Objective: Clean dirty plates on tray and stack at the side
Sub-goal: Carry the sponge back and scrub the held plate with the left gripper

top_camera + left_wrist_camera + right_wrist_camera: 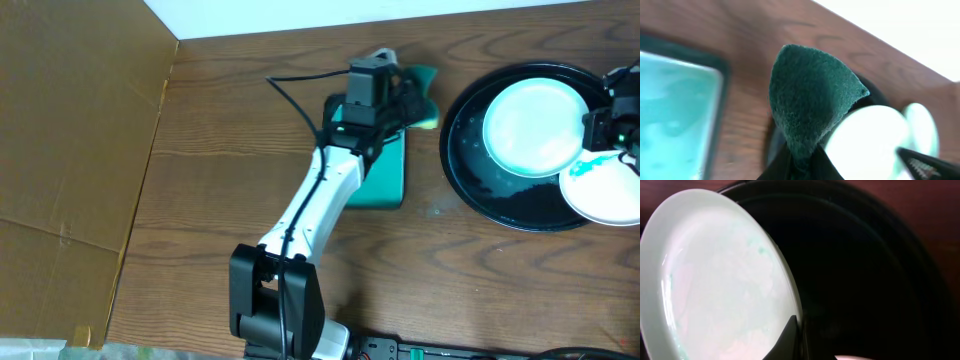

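My left gripper (pixel 405 100) is shut on a dark green scouring sponge (pixel 427 95), held above the table between the teal dish and the black tray (pixel 462 175). The left wrist view shows the sponge (pixel 810 100) pinched upright in the jaws (pixel 802 167). One white plate (pixel 530 128) is held over the tray. My right gripper (pixel 603 140) is shut on its rim; a second plate (pixel 600 190) with a teal smear rests at the tray's right edge. The right wrist view shows the held plate (pixel 715 280) in the jaws (pixel 797 340) above the tray (pixel 865 280). A third plate is out of view.
A small rectangular teal dish (pixel 380 180) with a black edge lies under the left arm; it also shows in the left wrist view (pixel 675 110). Brown cardboard (pixel 70 150) covers the table's left side. The left arm's base (pixel 280 310) stands at the front edge.
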{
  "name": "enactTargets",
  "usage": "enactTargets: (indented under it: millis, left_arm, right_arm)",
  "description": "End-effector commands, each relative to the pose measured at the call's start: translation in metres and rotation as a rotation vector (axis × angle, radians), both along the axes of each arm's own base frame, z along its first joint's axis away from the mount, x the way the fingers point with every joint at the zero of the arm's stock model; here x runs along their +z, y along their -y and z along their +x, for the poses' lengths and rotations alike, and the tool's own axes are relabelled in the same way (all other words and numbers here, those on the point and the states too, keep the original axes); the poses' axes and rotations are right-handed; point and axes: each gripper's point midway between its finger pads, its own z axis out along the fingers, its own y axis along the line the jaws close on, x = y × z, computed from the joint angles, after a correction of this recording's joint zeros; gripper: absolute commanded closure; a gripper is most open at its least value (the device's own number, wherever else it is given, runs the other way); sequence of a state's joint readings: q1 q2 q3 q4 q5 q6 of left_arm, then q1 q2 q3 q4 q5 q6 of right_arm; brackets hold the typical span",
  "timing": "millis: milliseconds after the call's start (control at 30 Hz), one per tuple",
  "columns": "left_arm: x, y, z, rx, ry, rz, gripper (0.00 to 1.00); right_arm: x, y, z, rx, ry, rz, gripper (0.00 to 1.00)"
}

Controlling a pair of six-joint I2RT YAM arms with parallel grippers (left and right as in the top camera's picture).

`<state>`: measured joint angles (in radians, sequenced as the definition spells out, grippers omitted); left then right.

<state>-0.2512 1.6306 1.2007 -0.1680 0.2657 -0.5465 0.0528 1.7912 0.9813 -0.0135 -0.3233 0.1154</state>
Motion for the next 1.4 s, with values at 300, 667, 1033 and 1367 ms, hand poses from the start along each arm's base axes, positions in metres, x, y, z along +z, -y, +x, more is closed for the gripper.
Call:
enactTargets:
  millis: [300, 667, 1033, 1367]
  left_arm:
    - [-0.012, 0.077, -0.002, -0.144, 0.059, -0.036, 0.93]
    - [-0.042, 0.108, -0.001, -0.198, 0.049, -0.034, 0.93]
    - [-0.082, 0.133, 0.006, -0.206, 0.061, -0.001, 0.93]
    - [-0.158, 0.135, 0.005, -0.176, -0.029, 0.06, 0.93]
  right_arm:
    - [-0.005, -0.012, 0.008, -0.058, -0.016, 0.098, 0.99]
    - [-0.035, -0.028, 0.016, -0.047, -0.064, 0.057, 0.99]
    - [-0.052, -0.021, 0.016, -0.084, -0.088, 0.025, 0.99]
    - [-0.053, -0.034, 0.013, -0.058, -0.091, 0.016, 0.99]
